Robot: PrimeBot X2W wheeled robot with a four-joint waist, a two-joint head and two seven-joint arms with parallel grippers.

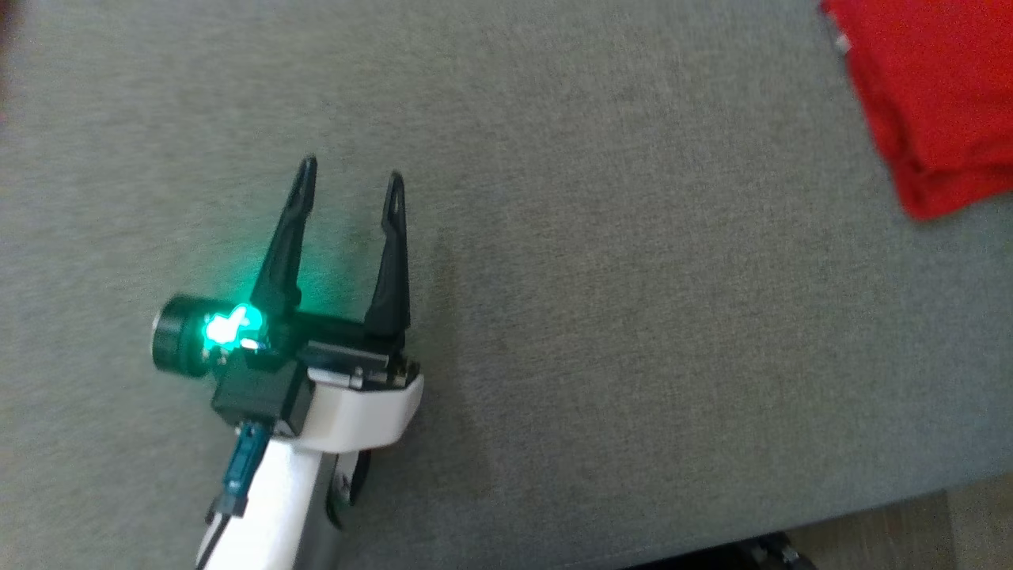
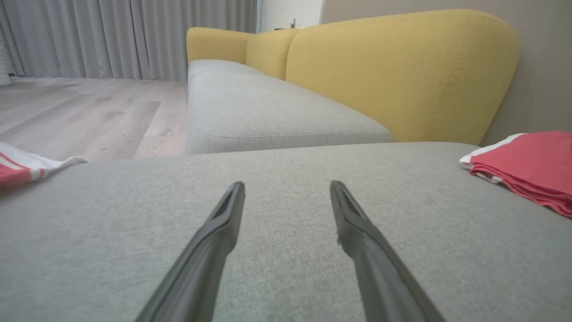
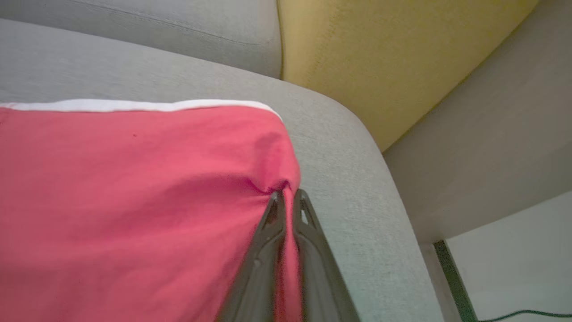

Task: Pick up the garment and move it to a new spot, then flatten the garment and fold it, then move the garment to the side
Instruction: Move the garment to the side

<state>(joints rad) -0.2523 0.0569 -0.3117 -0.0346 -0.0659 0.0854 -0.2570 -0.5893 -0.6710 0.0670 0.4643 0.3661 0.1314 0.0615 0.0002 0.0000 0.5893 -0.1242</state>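
Observation:
The folded red garment (image 1: 934,95) with a white trim lies at the far right of the grey cushion (image 1: 601,301). In the left wrist view the garment (image 2: 532,165) shows at the right edge. My right gripper (image 3: 288,194) is shut on the garment (image 3: 134,201), pinching a fold at its right-hand edge near the cushion's corner. My left gripper (image 1: 350,176) stands open over bare cushion at the lower left, well apart from the garment. Its two fingers (image 2: 223,223) point toward the sofa with nothing between them.
A yellow sofa back (image 2: 393,71) and grey seat cushions (image 2: 268,112) stand beyond the cushion. Another red and white cloth (image 2: 22,167) lies at the cushion's left edge. Wooden floor (image 2: 80,116) and grey curtains (image 2: 111,36) lie to the left. The cushion's front edge (image 1: 791,530) runs at the bottom right.

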